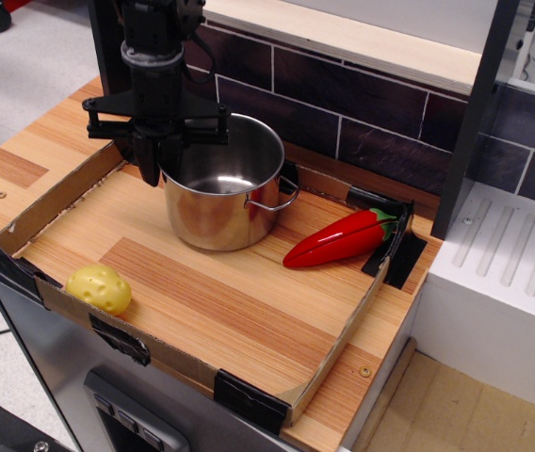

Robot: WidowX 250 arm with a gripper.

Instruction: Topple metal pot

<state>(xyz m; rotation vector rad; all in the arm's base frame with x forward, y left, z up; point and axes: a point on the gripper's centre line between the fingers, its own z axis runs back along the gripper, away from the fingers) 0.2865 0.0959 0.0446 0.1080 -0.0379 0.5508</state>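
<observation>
The metal pot (pixel 218 213) stands upright at the back left of the cardboard tray (pixel 53 200). It is shiny steel with no lid, and one wire handle shows on its right side. My black gripper (pixel 157 166) hangs straight down over the pot's left rim. Its fingers are drawn close together on the rim, one inside the pot and one outside. The pot's left handle is hidden behind the gripper.
A yellow toy potato (pixel 99 288) lies at the tray's front left corner. A red toy pepper (pixel 336 239) lies to the right of the pot. A dark tiled wall (pixel 362 104) runs behind the tray. A white unit (pixel 503 282) stands to the right.
</observation>
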